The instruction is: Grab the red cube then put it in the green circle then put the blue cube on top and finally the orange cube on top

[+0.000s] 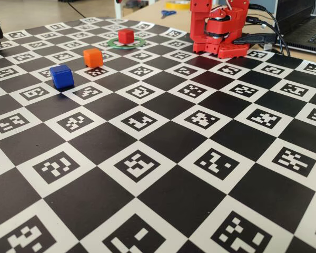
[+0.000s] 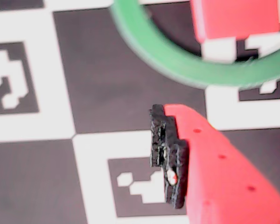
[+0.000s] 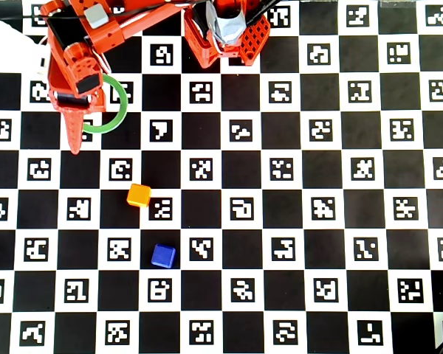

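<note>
Right, status: the red cube (image 1: 126,36) sits inside the green circle (image 1: 124,47) on the far side of the checkered marker mat (image 1: 163,203) in the fixed view. The wrist view agrees: red cube (image 2: 238,18) is within the ring (image 2: 177,60), at the top edge of the picture.

From overhead, we see the arm (image 3: 77,51) stretched over the ring (image 3: 119,110), covering its left part, so we can't see the red cube there. The gripper (image 3: 75,144) points down-frame, its tip just past the ring's lower edge.

Claw state: we can't tell. The wrist view shows only one red finger (image 2: 224,168) with a black pad (image 2: 168,154), above the mat and holding nothing we can see. From overhead the tip looks narrow, maybe closed, but it's too small to call.

The orange cube (image 3: 139,195) lies on the mat below the ring in the overhead view, well apart from it. The blue cube (image 3: 163,256) is farther down and slightly right. In the fixed view, orange (image 1: 93,57) and blue (image 1: 61,76) both stand alone, left of and nearer the camera than the ring.
</note>
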